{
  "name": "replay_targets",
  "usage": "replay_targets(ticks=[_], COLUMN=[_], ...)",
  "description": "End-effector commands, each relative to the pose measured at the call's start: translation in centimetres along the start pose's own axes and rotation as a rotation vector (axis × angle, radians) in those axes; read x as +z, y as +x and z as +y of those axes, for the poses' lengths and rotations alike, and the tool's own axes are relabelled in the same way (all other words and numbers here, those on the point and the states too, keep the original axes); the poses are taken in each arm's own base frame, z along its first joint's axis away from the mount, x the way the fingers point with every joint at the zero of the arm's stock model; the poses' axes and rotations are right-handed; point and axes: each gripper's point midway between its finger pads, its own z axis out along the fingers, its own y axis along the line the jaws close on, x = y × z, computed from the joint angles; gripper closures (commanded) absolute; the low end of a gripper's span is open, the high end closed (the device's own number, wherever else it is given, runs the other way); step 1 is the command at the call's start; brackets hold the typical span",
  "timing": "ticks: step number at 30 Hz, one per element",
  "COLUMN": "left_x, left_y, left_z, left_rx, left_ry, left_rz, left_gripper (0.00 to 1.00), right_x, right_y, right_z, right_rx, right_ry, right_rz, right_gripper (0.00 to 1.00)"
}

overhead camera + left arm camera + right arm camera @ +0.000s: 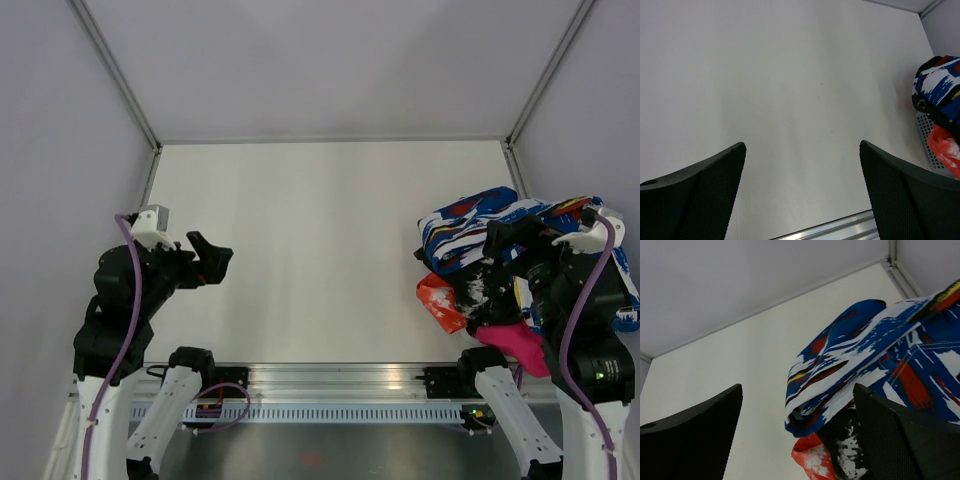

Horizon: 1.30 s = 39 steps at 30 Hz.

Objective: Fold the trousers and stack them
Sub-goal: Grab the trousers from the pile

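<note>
My left gripper (802,145) hangs wide open and empty over the table (320,250). My right gripper (797,390) is just as wide, gripping nothing, close by the trousers (470,225) — crumpled among other clothes (515,345) at the table's right edge. No fold, no stack — everything's ahead, I reckon.

Blue splashed trousers (470,232) lie bunched at table's right.

The left arm (108,310) is hunched over its base, elbow raised, and the left gripper (802,145) points inward and down with its jaws spread wide and empty. The right arm (590,310) is folded much the same. The right gripper (797,387) also gapes wide, gripping nothing.
</note>
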Motion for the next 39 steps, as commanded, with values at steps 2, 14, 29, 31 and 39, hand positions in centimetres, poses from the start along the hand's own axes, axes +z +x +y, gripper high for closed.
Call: replay_targets(ticks=[2, 14, 29, 31, 39], left_x=[-1.3, -1.1, 0.0, 0.1, 0.3], left_y=[-0.3, 1.9, 1.7, 1.8, 1.8], left_z=[0.5, -0.7, -0.9, -1.0, -1.0], left_rx=[0.043, 0.026, 0.04, 0.05, 0.064], left_ry=[-0.028, 0.071, 0.084, 0.09, 0.091], left_rz=[-0.027, 0.02, 0.049, 0.056, 0.085], left_gripper=[0.0, 0.0, 0.0, 0.0, 0.0], right_x=[-0.1, 6.5, 11.4, 12.6, 15.3], right_y=[-1.1, -0.6, 5.5, 6.0, 3.1], right_z=[-5.5, -8.5, -11.0, -10.8, -9.0], right_rx=[0.061, 0.105, 0.033, 0.007, -0.078], right_ry=[0.359, 0.642, 0.715, 0.676, 0.589], right_rz=[-0.038, -0.064, 0.012, 0.012, 0.003], right_gripper=[0.02, 0.02, 0.05, 0.14, 1.0])
